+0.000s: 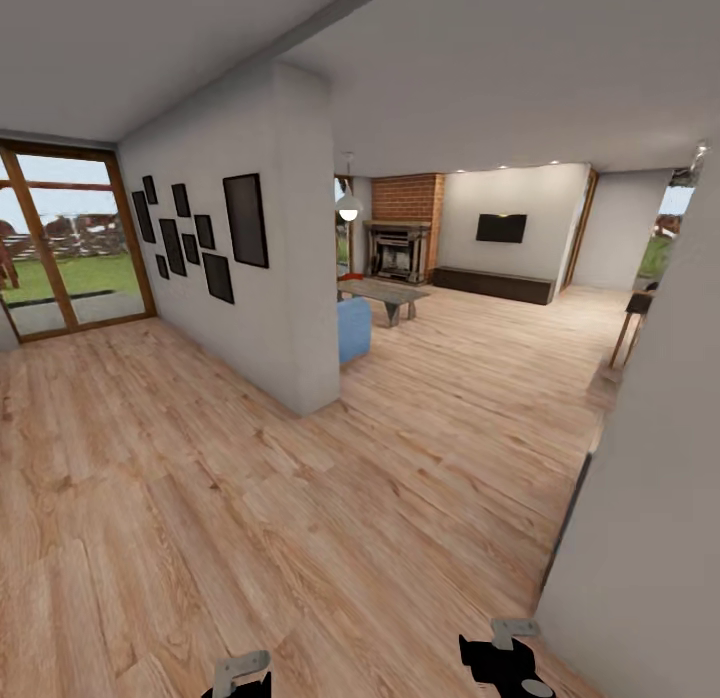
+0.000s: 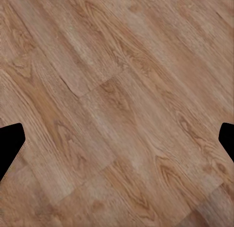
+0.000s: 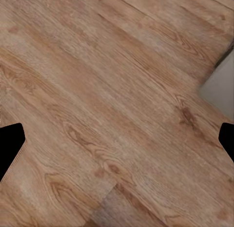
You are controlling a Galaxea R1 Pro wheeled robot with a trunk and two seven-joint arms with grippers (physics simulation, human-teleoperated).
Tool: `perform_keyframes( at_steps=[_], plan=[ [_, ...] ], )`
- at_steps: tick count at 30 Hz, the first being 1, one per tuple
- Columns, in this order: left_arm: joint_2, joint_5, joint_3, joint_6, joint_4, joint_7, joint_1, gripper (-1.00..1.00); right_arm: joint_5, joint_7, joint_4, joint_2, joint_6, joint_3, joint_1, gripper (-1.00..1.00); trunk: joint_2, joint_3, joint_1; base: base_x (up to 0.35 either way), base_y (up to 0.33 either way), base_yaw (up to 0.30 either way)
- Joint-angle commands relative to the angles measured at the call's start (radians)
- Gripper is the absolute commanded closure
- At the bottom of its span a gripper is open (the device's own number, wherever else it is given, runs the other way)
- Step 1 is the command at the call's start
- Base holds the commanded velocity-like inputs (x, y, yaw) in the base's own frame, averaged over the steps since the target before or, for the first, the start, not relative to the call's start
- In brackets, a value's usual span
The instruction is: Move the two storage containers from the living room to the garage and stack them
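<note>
Both grippers, left gripper (image 2: 117, 139) and right gripper (image 3: 117, 139), hang spread wide and empty over the light wood-plank floor (image 1: 300, 498), while the living room with its fireplace (image 1: 398, 250) lies at upper centre, beyond a blue seat (image 1: 353, 328).

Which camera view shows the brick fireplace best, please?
The head view: the fireplace stands far across the wood-plank floor, under red brick. The wrist views look down at floor planks, with nothing of the fireplace.
</note>
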Motion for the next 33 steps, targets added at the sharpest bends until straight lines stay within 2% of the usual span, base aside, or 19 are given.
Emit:
perform_keyframes(
  at_steps=[1, 15, 33],
  plan=[
    [-0.001, -0.002, 0.004, -0.003, 0.001, 0.000, 0.000, -1.00, -0.011, -0.005, 0.001, -0.001, -0.004, 0.009, 0.000, -1.00, -0.001, 0.000, 0.001, 0.308, 0.179, 0.000],
    [-0.002, -0.002, 0.004, -0.003, 0.001, 0.000, 0.000, -1.00, -0.010, -0.005, 0.002, -0.001, -0.004, 0.009, 0.000, -1.00, -0.001, 0.000, 0.001, 0.302, 0.192, -0.009],
    [-0.005, -0.002, 0.004, -0.002, 0.001, 0.000, 0.000, -1.00, -0.010, -0.005, 0.002, 0.000, -0.004, 0.009, 0.000, -1.00, -0.001, 0.000, 0.001, 0.280, 0.169, -0.250]
  ],
)
